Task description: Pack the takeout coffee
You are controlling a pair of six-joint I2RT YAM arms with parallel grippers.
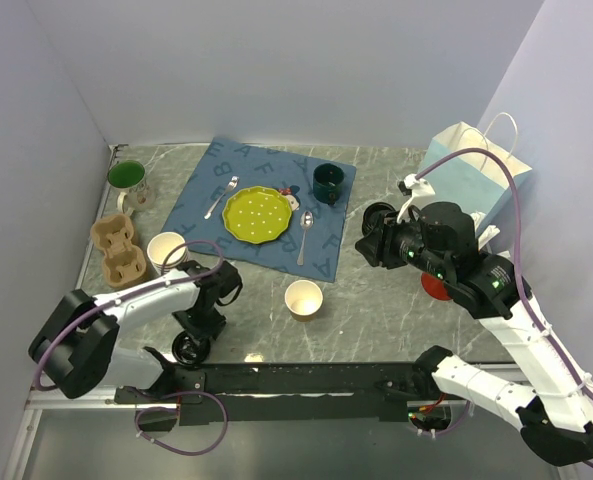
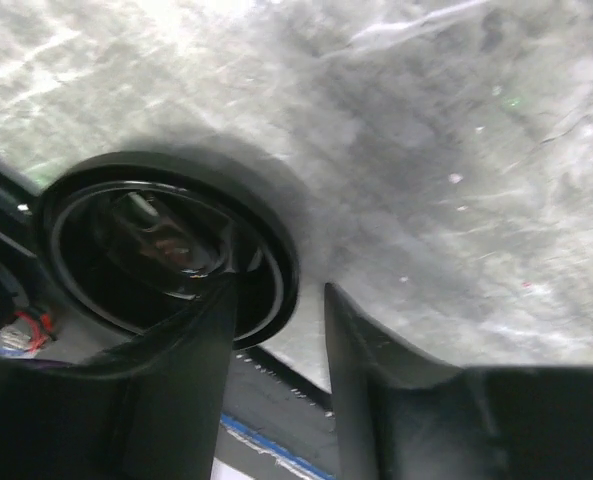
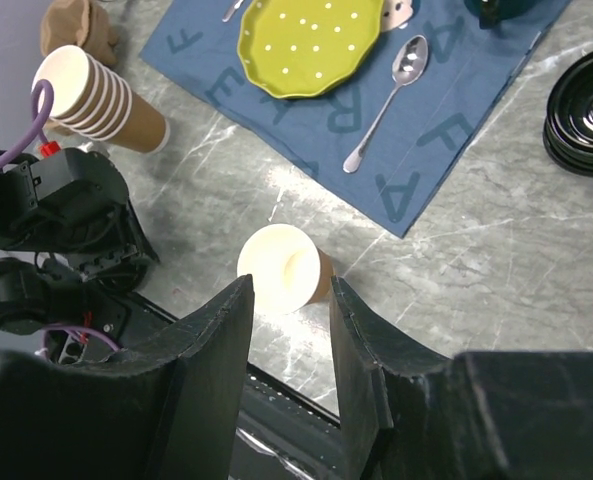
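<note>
A small brown paper cup (image 1: 304,298) stands upright near the table's front middle, with no lid on it; in the right wrist view the cup (image 3: 281,265) shows below and between my fingers. A round black lid (image 1: 189,348) lies flat at the front edge, left of the cup. My left gripper (image 1: 198,328) is low over the lid, open, with one finger (image 2: 191,350) across the lid (image 2: 156,240) and its rim in the gap. My right gripper (image 1: 364,238) is open and empty, held high to the cup's right.
A stack of lidless paper cups (image 1: 166,250) and a cardboard cup carrier (image 1: 116,248) stand at the left. A blue mat holds a yellow plate (image 1: 254,213), cutlery and a dark green mug (image 1: 328,183). A light blue paper bag (image 1: 471,170) stands at the right. Stacked black lids (image 3: 581,110) lie near the mat.
</note>
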